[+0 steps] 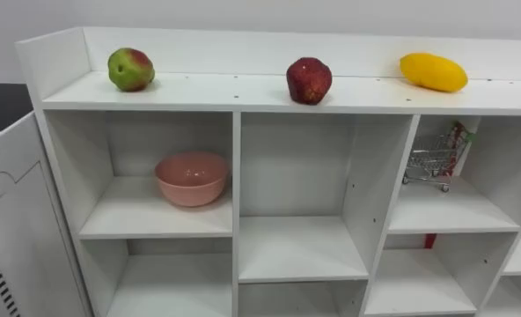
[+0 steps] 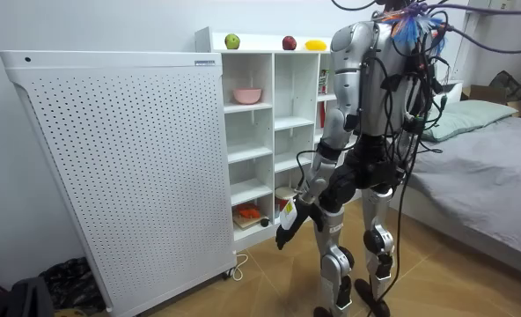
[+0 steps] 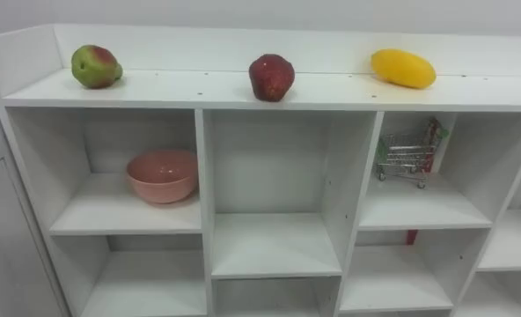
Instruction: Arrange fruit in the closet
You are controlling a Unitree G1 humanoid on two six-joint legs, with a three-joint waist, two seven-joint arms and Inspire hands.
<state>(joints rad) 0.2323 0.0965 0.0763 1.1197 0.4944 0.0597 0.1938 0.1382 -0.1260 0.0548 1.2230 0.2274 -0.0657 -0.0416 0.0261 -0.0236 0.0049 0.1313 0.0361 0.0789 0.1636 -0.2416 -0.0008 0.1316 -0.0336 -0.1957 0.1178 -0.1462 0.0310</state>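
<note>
Three fruits lay along closet top (image 1: 216,89), upper frame: green-red apple (image 1: 130,69) left, red apple (image 1: 309,80) centre, yellow mango (image 1: 433,72) right, well apart. Likely firm, smooth, apt to roll; you would cup each round its middle. Back lip (image 1: 243,55) closed rear; front edge (image 1: 199,106) open. Left hand (image 2: 287,232) hung low in room view, state: open.
</note>
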